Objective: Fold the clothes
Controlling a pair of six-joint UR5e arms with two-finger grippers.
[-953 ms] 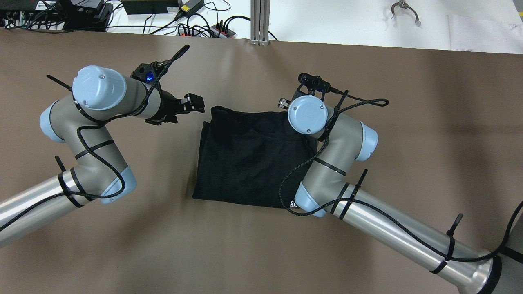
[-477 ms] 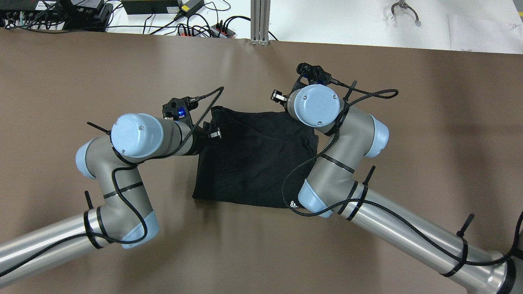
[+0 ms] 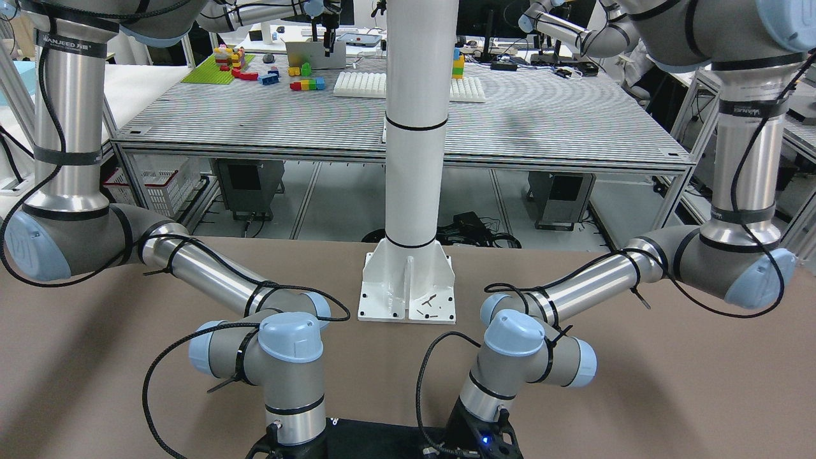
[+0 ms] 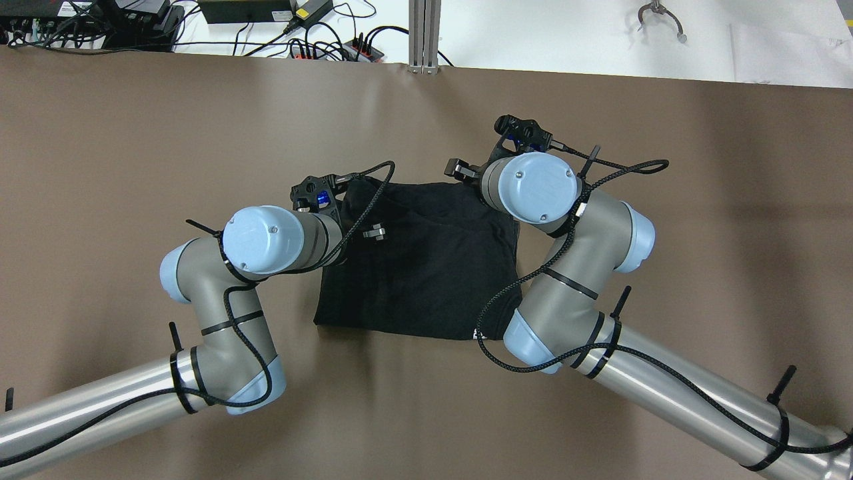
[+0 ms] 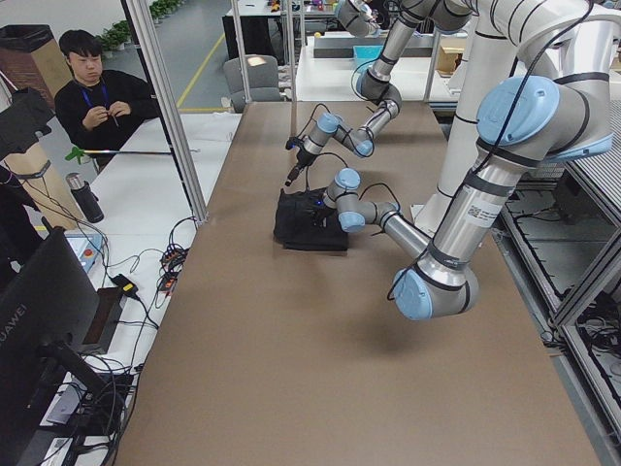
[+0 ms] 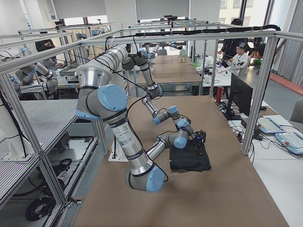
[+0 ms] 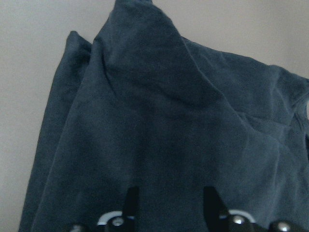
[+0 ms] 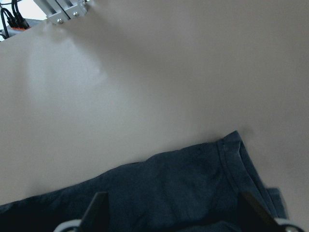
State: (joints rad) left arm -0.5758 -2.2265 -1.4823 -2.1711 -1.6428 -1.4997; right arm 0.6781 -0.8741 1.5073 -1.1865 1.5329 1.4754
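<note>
Brown matte counter (image 4: 133,133) carries one item. The garment (image 4: 420,280) is black, folded to a rough rectangle, and lies at mid-counter between the two arms. Its surface is creased, and the left wrist view shows a raised ridge of cloth running toward a far corner. The right wrist view shows a hemmed edge and one corner of the garment (image 8: 193,179) against bare counter.

Left hand (image 4: 373,233): over the far left part of the garment. Its fingers are spread partway, with only plain fabric between the two tips, and nothing is pinched. Whether the tips touch the fabric cannot be told.

Right hand (image 4: 460,169): at the garment's far edge, right of centre, mostly hidden under its own wrist in the overhead view. In the wrist view the right hand (image 8: 174,212) has its fingers spread wide, tips over the hemmed edge, gripping nothing.

Both arms are bent at the elbow, forearms coming in from the robot's side.

White pillar (image 3: 414,159) stands bolted to the counter between the arm bases. Cables (image 4: 320,43) lie past the far edge. A seated person (image 5: 97,92) is off to the side.
</note>
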